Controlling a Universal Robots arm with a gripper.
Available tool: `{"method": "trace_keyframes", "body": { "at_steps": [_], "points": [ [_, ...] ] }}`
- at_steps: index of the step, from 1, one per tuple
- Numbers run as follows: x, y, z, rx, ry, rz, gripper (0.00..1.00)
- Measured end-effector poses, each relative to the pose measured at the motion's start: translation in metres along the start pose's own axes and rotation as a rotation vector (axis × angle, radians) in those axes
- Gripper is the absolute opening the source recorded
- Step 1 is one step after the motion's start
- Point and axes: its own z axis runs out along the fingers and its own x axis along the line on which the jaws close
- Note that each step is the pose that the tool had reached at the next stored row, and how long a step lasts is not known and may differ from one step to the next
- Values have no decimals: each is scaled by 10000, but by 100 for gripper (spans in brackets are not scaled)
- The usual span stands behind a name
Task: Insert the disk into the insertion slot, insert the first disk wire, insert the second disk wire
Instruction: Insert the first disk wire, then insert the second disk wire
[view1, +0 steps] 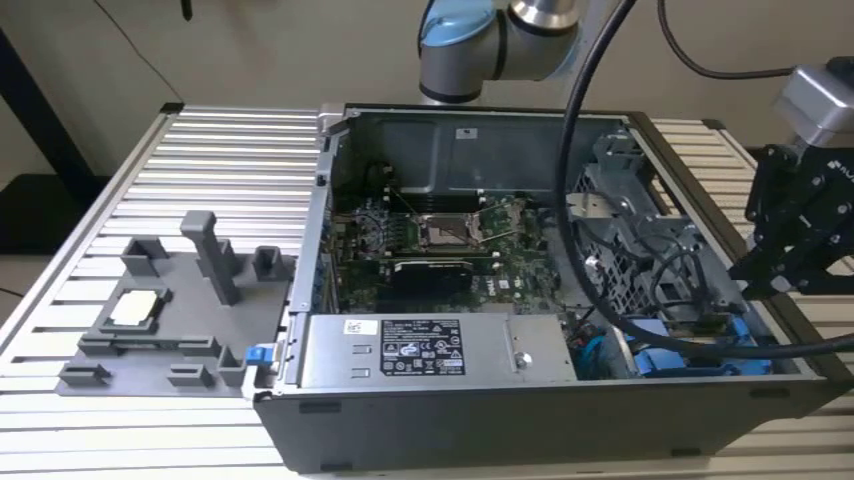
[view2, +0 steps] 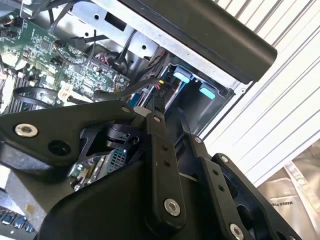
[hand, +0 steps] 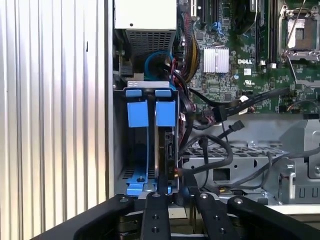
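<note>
An open computer case (view1: 441, 420) lies on a slatted table. In the first wrist view the disk (hand: 168, 150) stands edge-on under a blue carrier tab (hand: 165, 112) in the insertion slot (hand: 120, 150), with a second blue tab (hand: 137, 112) beside it. Two loose black wires end in plugs (hand: 216, 114) (hand: 238, 125) close beside the slot. My gripper (view1: 771, 275) hangs over the case's wall on the exterior view's right, above the blue carriers (view1: 674, 358). In both wrist views the gripper (hand: 176, 197) (view2: 150, 112) sits in line with the disk's edge.
The green motherboard (view1: 441, 240) fills the case floor, and a labelled power supply (view1: 420, 350) sits at its front. A perforated grey cage (hand: 240, 165) flanks the slot. A grey fixture tray (view1: 160, 310) stands on the table (view1: 227, 150). A thick black cable (view1: 574, 200) crosses the case.
</note>
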Motion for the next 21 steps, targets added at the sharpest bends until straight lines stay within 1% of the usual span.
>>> {"method": "trace_keyframes", "body": {
  "at_steps": [3,7,10,19,21],
  "points": [
    [-3,2,-39,0,10,1,27],
    [-8,1,-39,-1,13,0,27],
    [-67,2,-35,0,11,13,27],
    [-278,4,-23,1,10,30,27],
    [-307,4,-22,1,12,30,27]
  ]
}}
